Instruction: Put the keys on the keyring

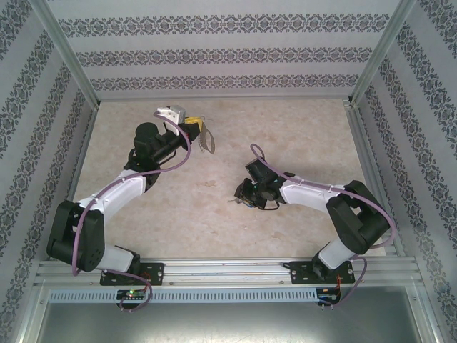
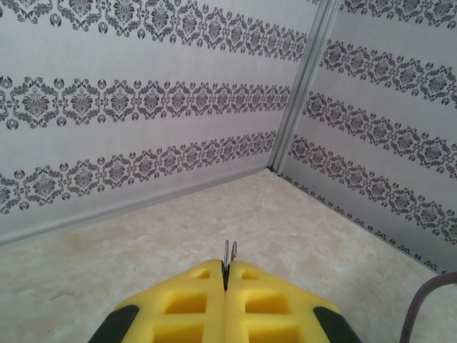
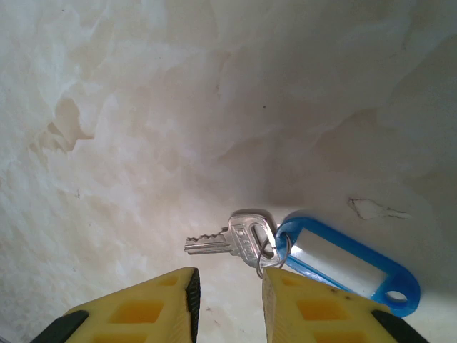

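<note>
Blue-tagged keys [image 3: 300, 250], unclear from above, lie before the right end effector [image 3: 230, 282].

We can read no text, brand or number anywhere. On the keys [image 3: 246, 239], the white insert [image 3: 335, 264] of the blue tag [image 3: 321, 231] looks blank to us.

My left gripper [image 2: 226, 270] is pinched shut, arm stretched forward; my right gripper [image 3: 230, 284] hangs low, jaws parted.
</note>
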